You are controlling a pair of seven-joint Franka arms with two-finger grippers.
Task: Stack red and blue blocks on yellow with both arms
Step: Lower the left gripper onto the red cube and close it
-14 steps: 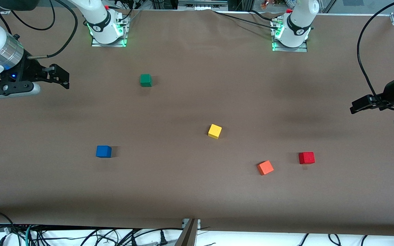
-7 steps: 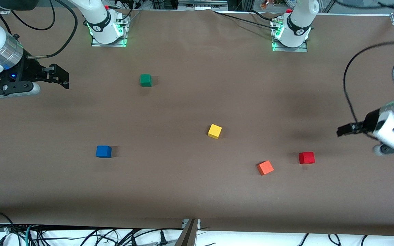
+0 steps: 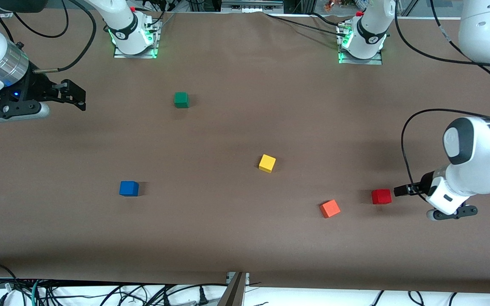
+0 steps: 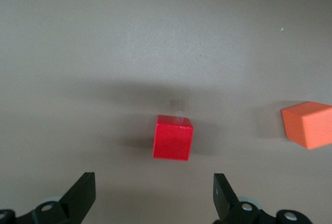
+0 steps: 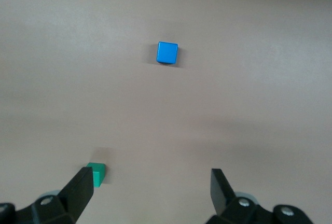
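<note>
**Red cube is about to get picked, nothing stacked yet**

Going from the camera end of the table outward. Closest is the orange cube (image 3: 330,208), not part of the job. Just beside it, toward the left arm's end and a touch farther from the camera, sits the red block (image 3: 381,196). The left gripper (image 4: 154,200) is over the brown table (image 3: 228,238) right next to it, jaws spread wide with nothing in them, and in the left wrist view the red block sits roughly centered ahead of the two fingers.

The blue block (image 3: 129,188) is toward the right arm's end, well apart from everything. The yellow cube (image 3: 267,163) is farther up, about mid-table, with its top bare. The green cube (image 3: 181,100) is farthest out.

The right gripper (image 3: 72,94) waits over its own end of the table, also wide open and empty.

Handling guess: these look like light, rigid matte cubes, so not slippery or fragile. I'd pinch two opposite flat faces squarely, mid-height, so the block stays level when it goes on the yellow one.

Containers: none in view, just loose cubes on the table.
</note>
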